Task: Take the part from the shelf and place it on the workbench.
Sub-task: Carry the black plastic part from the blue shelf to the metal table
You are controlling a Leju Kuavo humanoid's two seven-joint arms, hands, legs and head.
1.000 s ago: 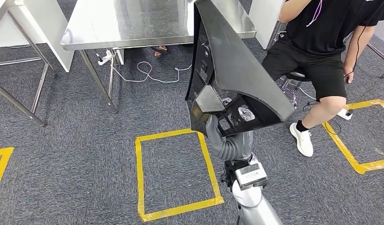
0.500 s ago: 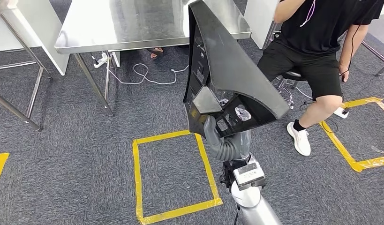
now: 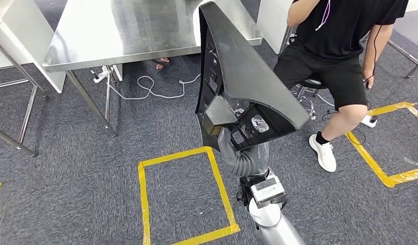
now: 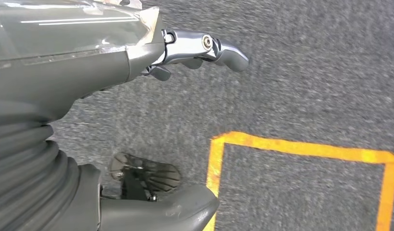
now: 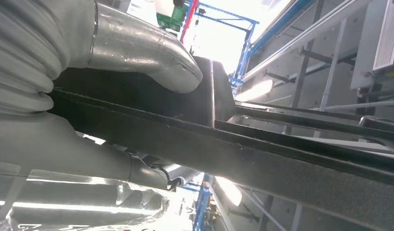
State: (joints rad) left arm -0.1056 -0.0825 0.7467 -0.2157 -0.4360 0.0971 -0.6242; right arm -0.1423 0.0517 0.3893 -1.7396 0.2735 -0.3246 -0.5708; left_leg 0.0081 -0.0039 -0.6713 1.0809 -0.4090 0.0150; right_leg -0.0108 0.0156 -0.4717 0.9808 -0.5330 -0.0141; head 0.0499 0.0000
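My right hand [image 3: 231, 147] grips the lower edge of a large black moulded part [image 3: 247, 76] and holds it upright in front of me, above the carpet. In the right wrist view the thumb [image 5: 142, 50] presses on the part's dark rim [image 5: 291, 154], with the fingers below it. The steel workbench [image 3: 120, 30] stands ahead to the left, and the part's top edge overlaps its near right corner in the head view. My left hand [image 4: 79, 72] hangs over the carpet with its fingers [image 4: 219, 45] apart and holds nothing.
A person [image 3: 344, 46] sits on a stool just right of the part, one foot [image 3: 323, 152] near my arm. Yellow tape squares [image 3: 141, 204] [image 3: 390, 178] mark the carpet. A white cable [image 3: 145, 87] lies under the workbench, by its legs [image 3: 89, 102].
The picture has shifted slightly left, and the workbench sits a little lower in it. The part stays in my right hand in the same pose.
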